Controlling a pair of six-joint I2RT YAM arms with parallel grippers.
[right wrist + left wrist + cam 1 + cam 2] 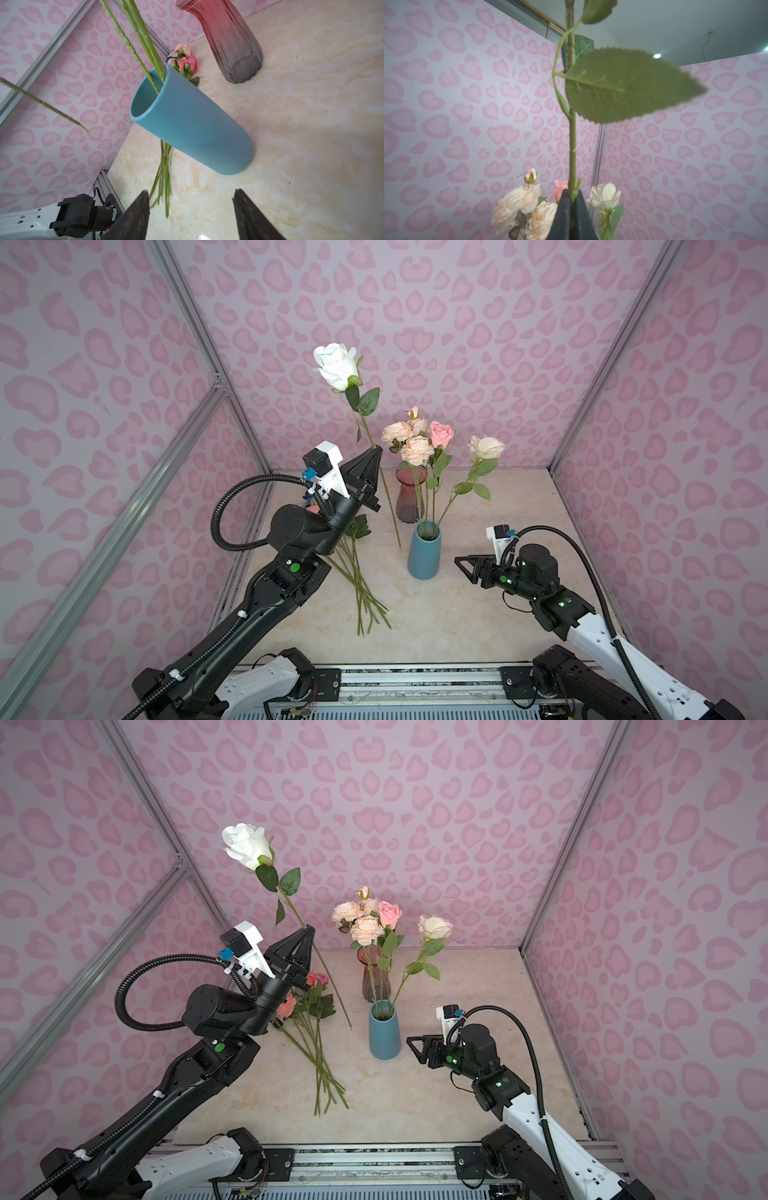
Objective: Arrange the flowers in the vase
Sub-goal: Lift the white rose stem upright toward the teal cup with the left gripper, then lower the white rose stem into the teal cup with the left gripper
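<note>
The white rose (336, 366) is hanging well above the counter (478, 614), tilted so that its bloom is leaning toward 11 o'clock. Its bare stem end is dangling in the air near the blue vase (424, 552), at about 8 o'clock from the rim. The left pincer (375, 449) is gripping the stem partway down, below the leaves, with its jaws shut tight on it. The left wrist view is showing the stem pinched right at the tips. Held that far out, the thin stem could be swivelling or sliding as the arm swings, and the long free tail could then be missing the mouth.

The vase is already carrying several standing flowers (417, 448) in peach, pink and cream, and their stems are crowding the narrow opening. The incoming stem end could be catching on the rim or on those stems, knocking them askew or tipping the tall, slim vase. The rose's leaves could also be snagging the standing blooms on the way down.

The right pincer (464, 569) is hovering low at about 3 o'clock from the vase, jaws parted and holding nothing, so it is not bracing the vase against a push. A glass vase (407, 497) is standing at 12 o'clock. Loose flowers (361, 585) are lying on the counter at 9 o'clock, beneath the left arm, where a low swing could be sweeping them away.
</note>
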